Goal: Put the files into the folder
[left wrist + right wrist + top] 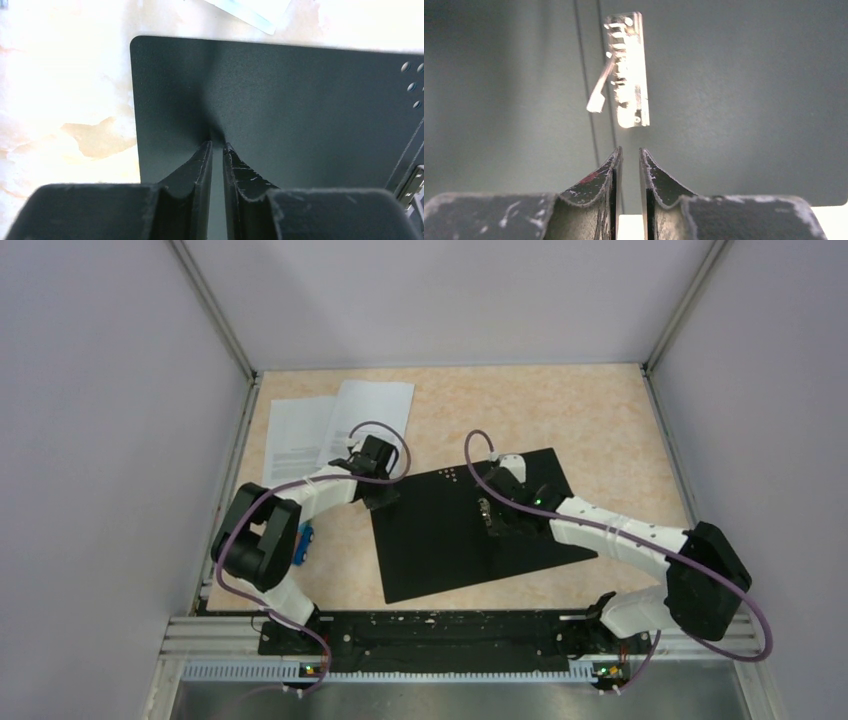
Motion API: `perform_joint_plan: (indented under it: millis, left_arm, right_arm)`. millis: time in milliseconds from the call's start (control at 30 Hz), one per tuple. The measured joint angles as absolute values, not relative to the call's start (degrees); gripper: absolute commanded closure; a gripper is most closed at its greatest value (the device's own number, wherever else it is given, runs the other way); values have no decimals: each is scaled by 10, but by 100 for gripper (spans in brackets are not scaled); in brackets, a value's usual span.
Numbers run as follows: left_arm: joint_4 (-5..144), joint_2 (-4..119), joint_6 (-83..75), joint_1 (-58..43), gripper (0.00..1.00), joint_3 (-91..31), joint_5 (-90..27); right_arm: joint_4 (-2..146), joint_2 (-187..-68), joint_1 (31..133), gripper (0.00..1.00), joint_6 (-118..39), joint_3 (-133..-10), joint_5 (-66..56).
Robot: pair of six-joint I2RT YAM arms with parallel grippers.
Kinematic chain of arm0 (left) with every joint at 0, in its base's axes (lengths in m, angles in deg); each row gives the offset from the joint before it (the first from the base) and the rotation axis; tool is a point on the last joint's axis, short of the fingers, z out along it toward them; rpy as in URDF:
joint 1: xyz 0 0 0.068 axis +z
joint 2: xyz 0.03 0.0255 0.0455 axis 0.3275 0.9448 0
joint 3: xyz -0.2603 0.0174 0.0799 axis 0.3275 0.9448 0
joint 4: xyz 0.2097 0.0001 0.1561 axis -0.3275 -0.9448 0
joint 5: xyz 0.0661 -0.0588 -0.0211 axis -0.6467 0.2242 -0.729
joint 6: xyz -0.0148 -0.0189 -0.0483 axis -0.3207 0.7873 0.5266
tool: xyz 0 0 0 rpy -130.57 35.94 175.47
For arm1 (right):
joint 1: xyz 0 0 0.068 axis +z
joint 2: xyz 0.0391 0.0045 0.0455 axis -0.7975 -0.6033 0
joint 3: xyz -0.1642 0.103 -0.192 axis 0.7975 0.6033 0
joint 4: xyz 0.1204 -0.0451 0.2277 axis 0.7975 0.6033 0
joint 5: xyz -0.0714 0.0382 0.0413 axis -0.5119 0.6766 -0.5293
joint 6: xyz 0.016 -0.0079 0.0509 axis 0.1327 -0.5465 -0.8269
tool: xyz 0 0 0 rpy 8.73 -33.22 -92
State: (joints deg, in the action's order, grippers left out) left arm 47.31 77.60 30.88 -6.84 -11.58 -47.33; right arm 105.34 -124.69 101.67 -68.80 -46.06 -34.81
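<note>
The folder (450, 540) lies open and flat mid-table, black inside up, with its metal spine clip (483, 510) in the middle. The files (340, 425), a few white printed sheets, lie at the back left, apart from the folder. My left gripper (385, 498) is at the folder's far left corner; in the left wrist view it (218, 145) is slightly open and empty, tips down on the black cover (300, 100). My right gripper (492, 522) is over the spine; in the right wrist view it (629, 150) is slightly open and empty just short of the clip (629, 70).
A small blue object (305, 540) lies by the left arm near the left wall. Grey walls enclose the table on the left, back and right. A corner of the white sheets (250, 10) shows beyond the folder's edge in the left wrist view.
</note>
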Motion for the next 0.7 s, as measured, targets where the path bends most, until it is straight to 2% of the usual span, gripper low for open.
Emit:
perform_joint_plan:
  millis: [200, 467, 700]
  left_arm:
    - [446, 790, 254, -83, 75, -147, -457]
    - [420, 808, 216, -146, 68, -235, -437]
    - [385, 784, 215, -144, 62, -249, -466]
  right_arm:
    - [1002, -1219, 969, 86, -671, -452, -278]
    - [960, -1207, 959, 88, -673, -405, -217]
    - [897, -1229, 934, 88, -679, -388, -154]
